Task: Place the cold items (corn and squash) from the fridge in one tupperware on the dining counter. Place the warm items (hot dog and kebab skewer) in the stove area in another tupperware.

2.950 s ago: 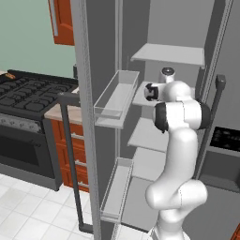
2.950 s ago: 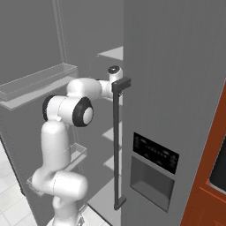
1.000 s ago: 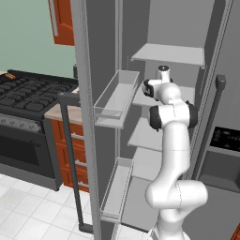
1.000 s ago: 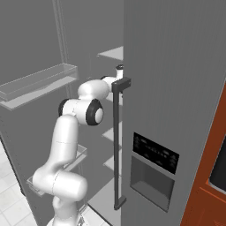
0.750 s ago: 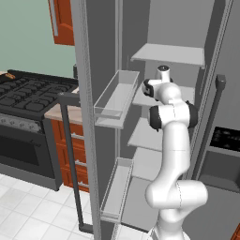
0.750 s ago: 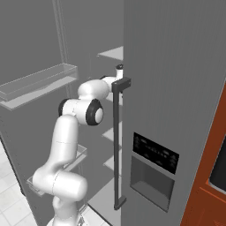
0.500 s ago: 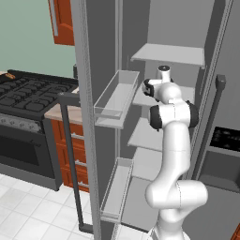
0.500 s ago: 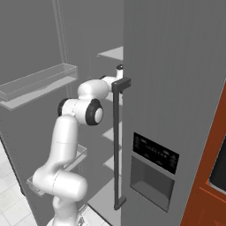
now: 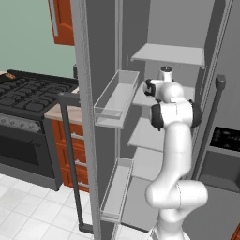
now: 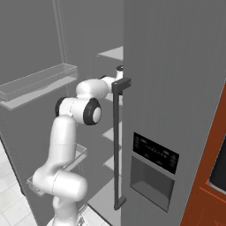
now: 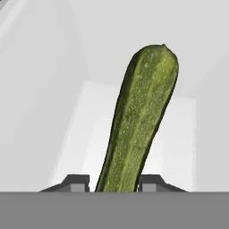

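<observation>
The fridge [image 9: 103,56] takes the most of the left base view, its left door opened toward the camera with clear bins on the inner side, and white shelves [image 9: 168,54] are seen in the upper middle of the frame. In the right base view the closed grey door with the dark dispenser panel [image 10: 155,154] fills the right half, and a long dark handle [image 10: 117,141] runs down the middle of the frame. The stove area [image 9: 28,96] is seen at the left edge of the left base view, a black range with grates, and red-brown cabinets are placed beside it. The white arm [image 9: 171,154] rises from the lower right of the left base view and is bent into the fridge at the height of the upper shelves; in the right base view it is seen in the left half, reaching behind the handle. The squash [image 11: 141,116] is shown in the hand view as a long green speckled body, running from the bottom middle up to the upper right of the frame, with a white shelf under it. Its lower end is placed between the two dark fingertips [image 11: 76,182] of the gripper [image 11: 117,183], one at each side, both just against the skin. The fingers are closed on the squash, which is held between them inside the fridge.
</observation>
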Motion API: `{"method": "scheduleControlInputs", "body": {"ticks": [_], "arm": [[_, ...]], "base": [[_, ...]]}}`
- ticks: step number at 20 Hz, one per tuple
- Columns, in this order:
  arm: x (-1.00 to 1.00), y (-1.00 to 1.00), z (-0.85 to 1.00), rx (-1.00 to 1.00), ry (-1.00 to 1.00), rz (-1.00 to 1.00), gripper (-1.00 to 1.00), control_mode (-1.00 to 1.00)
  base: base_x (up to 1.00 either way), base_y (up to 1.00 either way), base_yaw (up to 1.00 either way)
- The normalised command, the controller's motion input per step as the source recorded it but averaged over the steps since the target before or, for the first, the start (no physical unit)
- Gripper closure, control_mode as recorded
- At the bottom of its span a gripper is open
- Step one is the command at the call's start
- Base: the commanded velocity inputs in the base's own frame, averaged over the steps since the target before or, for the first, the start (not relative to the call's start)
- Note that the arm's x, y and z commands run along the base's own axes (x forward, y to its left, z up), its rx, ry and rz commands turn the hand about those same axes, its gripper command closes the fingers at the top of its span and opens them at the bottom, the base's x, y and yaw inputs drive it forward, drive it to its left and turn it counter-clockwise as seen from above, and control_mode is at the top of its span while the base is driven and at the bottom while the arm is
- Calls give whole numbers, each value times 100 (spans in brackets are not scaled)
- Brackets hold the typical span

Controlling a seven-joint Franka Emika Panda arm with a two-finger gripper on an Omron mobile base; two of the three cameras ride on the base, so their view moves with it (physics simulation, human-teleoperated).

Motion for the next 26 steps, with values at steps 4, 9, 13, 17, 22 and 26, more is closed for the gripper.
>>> {"method": "scheduleControlInputs", "body": {"ticks": [4, 9, 13, 17, 22, 26], "arm": [[-37, 11, -6, -3, -6, 0, 100, -100], [-43, 21, 0, -2, -6, 0, 100, -100], [-50, 20, 0, -1, -2, 1, 100, -100], [-59, 18, 0, -1, -2, 3, 100, -100], [-81, 17, 17, 0, 0, 9, 100, -100], [-99, 11, 42, 0, 0, 8, 100, -100]], "base": [[0, 0, 0], [0, 0, 0], [0, 0, 0], [0, 0, 0], [0, 0, 0], [0, 0, 0]]}}
